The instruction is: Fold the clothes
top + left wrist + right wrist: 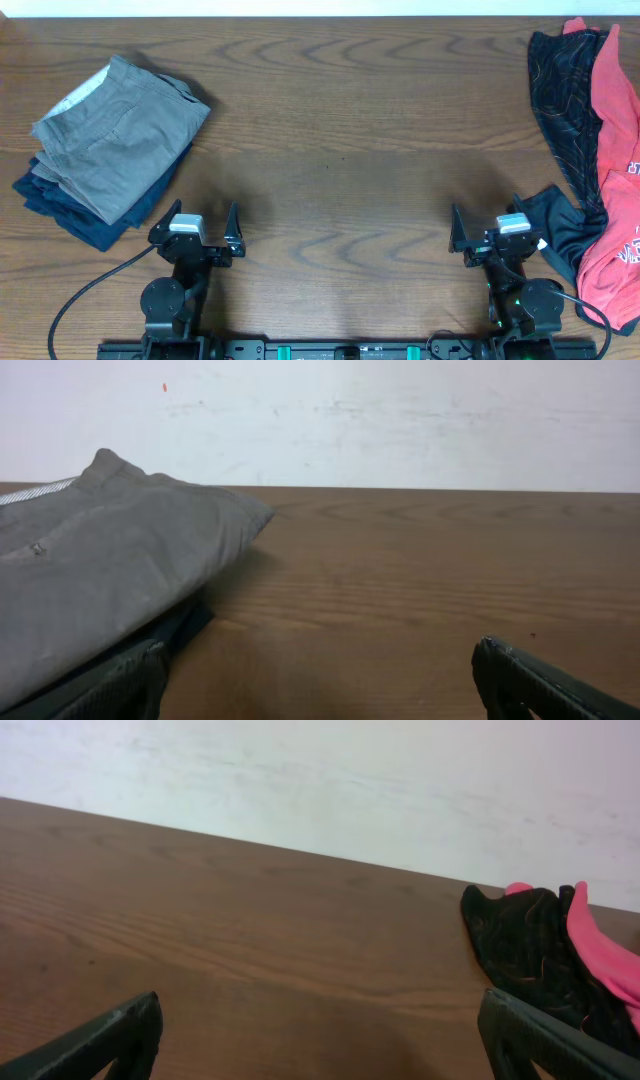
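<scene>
While both arms sit low at the near edge of the table (340,120), their wrists point straight toward the far side, level with the wood. The left gripper (203,214) has its jaws spread wide and holds nothing; in its wrist view its two dark fingers (120,685) frame bare tabletop. The right gripper (487,214) is likewise spread and empty, with its fingers (545,1040) at the bottom corners of its own view.

Outward from the left gripper, the grey shorts (115,135) lie folded at the far left. They top a stack over a navy garment (85,225), whose near corner lies near that gripper's left side. The shorts' folded edge rises above the wood in the left wrist view (110,560).

Just beside the right gripper, a dark fold of the black-patterned garment (565,100) spreads loose along the right edge. The red garment (620,150) lies over it and runs out of the overhead picture.

Between the two piles, the wide middle of the table is open wood back to the pale wall (400,420). A black cable (80,290) loops from the left gripper's wrist.
</scene>
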